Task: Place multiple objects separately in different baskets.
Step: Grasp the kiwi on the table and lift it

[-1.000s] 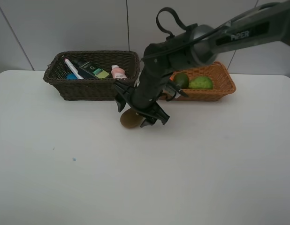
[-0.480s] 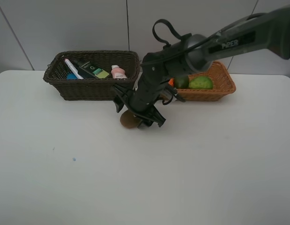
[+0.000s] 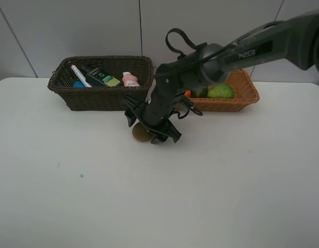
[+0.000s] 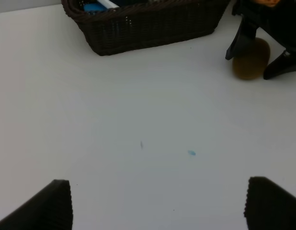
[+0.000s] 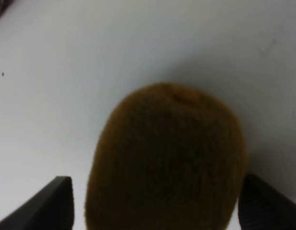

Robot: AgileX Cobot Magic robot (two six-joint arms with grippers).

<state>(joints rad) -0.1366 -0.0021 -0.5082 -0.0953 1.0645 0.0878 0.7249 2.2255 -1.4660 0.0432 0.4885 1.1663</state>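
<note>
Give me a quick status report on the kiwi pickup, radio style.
Right gripper open, fingers straddling kiwi on table. Left gripper open, idle over bare table. Kiwi not yet gripped. Nothing in the way.

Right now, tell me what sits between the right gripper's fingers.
The kiwi sits between the right gripper's fingers, resting on the table; the right wrist view shows it.

Right arm (image 3: 172, 90) hides part of kiwi (image 3: 139, 134) & most of orange (image 3: 187, 93) — kiwi blurred, cropped in wrist cam.
</note>
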